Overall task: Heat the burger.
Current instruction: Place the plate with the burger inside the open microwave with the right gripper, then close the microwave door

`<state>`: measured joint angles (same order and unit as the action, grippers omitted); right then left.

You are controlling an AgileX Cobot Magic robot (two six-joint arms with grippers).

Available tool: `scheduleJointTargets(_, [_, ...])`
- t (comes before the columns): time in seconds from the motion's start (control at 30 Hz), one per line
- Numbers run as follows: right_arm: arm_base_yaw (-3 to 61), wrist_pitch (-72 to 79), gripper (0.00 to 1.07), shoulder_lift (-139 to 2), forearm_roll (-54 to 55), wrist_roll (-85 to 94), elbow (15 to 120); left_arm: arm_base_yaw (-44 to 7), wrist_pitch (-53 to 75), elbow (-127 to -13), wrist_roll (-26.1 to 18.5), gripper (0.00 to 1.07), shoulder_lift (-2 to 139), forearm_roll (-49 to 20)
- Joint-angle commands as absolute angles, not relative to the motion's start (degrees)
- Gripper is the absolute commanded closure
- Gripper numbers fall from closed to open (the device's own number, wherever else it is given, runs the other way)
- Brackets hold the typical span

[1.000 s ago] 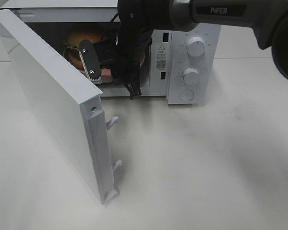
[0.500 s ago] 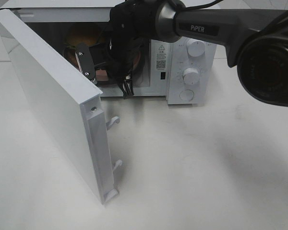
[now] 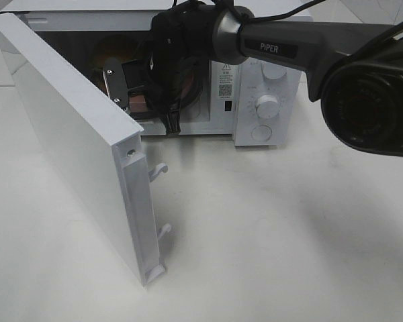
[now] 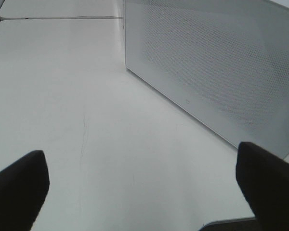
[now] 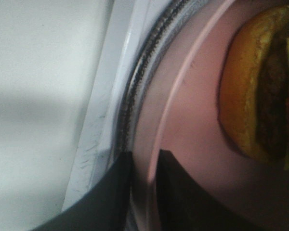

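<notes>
A plain white table (image 3: 289, 235) carries a white box-shaped microwave oven (image 3: 245, 131), whose white hinged door (image 3: 74, 154) stands swung wide. The burger (image 5: 253, 82), a glossy golden-brown bun over yellow cheese and a dark patty, sits inside the oven cavity on a round pink plate (image 5: 192, 120), which rests on the clear glass turntable (image 5: 143, 72). The right gripper (image 5: 143, 156) reaches into the cavity. Its dark fingers stand narrowly apart astride the plate's rim, and a gap shows beside one finger, so nothing appears clamped. The left gripper (image 4: 139, 159) hangs over the bare table beside a white perforated panel (image 4: 216, 62), spread wide and holding nothing. The step in hand is judged to be letting go of the plate. To do this well, the fingers should part enough to clear the rim on both sides. The gripper should then back straight out and level, so the plate is not dragged off the turntable and the door edge is not struck. Shutting the door and turning the round white dials (image 3: 267, 106) remain.
</notes>
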<state>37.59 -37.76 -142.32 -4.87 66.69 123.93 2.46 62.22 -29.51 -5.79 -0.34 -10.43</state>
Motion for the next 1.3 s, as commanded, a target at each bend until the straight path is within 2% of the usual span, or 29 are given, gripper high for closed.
scheduleJointTargets(0.03, [37.36, -37.36, 0.73, -142.09, -5.56, 65.6, 124.5, 2.64, 61.48, -29.45, -5.73, 0.09, -1.2, -10.77])
scheduleJointTargets(0.1, [37.36, -37.53, 0.6, -141.81, -5.5, 64.06, 123.99, 2.64, 61.48, -29.45, -5.73, 0.09, -1.2, -10.77])
scheduleJointTargets(0.13, [37.36, -37.53, 0.6, -141.81, -5.5, 64.06, 123.99, 2.64, 61.48, -29.45, -5.73, 0.09, -1.2, -10.77])
scheduleJointTargets(0.17, [37.36, -37.36, 0.54, -141.18, -5.27, 63.66, 122.84, 2.64, 61.48, -29.45, -5.73, 0.09, -1.2, -10.77])
scheduleJointTargets(0.3, [37.36, -36.9, 0.46, -139.34, -4.87, 63.6, 120.44, 2.64, 61.48, -29.45, -5.73, 0.09, -1.2, -10.77])
scheduleJointTargets(0.7, [37.36, -31.28, 0.43, -132.81, -3.5, 63.6, 108.92, 2.64, 61.48, -29.45, -5.73, 0.09, -1.2, -10.77])
scheduleJointTargets(0.87, [37.36, -29.16, 0.34, -129.6, -3.5, 63.54, 103.48, 2.64, 61.48, -29.45, -5.73, 0.09, -1.2, -10.77])
scheduleJointTargets(0.93, [37.36, -25.5, 0.26, -126.11, -3.55, 63.54, 98.03, 2.64, 61.48, -29.45, -5.73, 0.09, -1.2, -10.77])
scheduleJointTargets(1.3, [36.15, -21.54, 0.28, -117.0, -5.56, 63.54, 86.69, 2.64, 61.48, -29.45, -5.73, 0.09, -1.2, -10.77])
